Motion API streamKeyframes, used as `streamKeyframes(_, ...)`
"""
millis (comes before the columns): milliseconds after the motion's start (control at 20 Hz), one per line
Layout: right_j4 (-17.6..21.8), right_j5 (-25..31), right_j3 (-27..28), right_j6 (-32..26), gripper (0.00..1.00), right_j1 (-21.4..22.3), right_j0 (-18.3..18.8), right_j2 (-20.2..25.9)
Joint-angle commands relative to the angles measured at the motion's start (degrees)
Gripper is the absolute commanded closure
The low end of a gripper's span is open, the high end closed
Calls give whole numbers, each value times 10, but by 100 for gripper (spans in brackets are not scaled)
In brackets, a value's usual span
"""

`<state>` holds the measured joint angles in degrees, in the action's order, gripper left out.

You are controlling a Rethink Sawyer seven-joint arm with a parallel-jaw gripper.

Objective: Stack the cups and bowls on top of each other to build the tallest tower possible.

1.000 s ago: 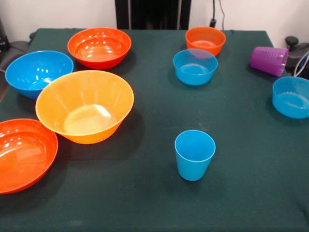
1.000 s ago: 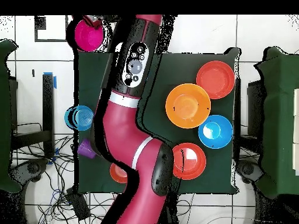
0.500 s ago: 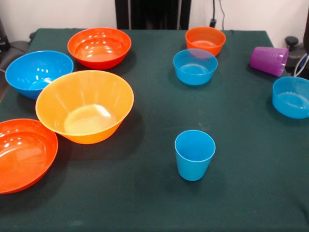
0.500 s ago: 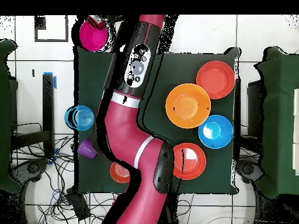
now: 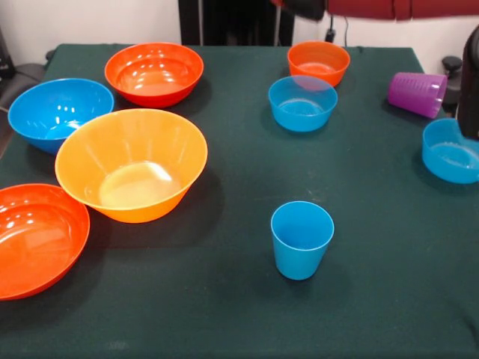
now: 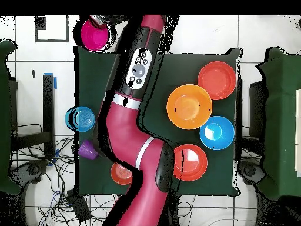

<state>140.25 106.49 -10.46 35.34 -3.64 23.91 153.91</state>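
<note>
The light blue cup stands upright near the table's middle front. The purple cup lies on its side at the far right. Two small blue bowls and a small orange bowl sit on the right half. A large yellow-orange bowl, a large blue bowl and two red-orange bowls sit on the left. In the overhead view my gripper holds the magenta-pink bowl by its rim, raised beyond the table's corner. Nothing is stacked.
The dark green table has bare cloth along its front. My red arm stretches over the table's middle in the overhead view and hides the blue cup there. Arm parts show at the front view's top and right edge.
The arm has lowered the pink bowl a little. Arm parts have come into the front view's top and right edge.
</note>
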Motion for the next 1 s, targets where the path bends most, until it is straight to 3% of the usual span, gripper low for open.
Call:
streamKeyframes(50, 73, -39, 87, -200, 100, -17, 5, -14)
streamKeyframes(1000, 135, -19, 82, -255, 100, -6, 17, 11)
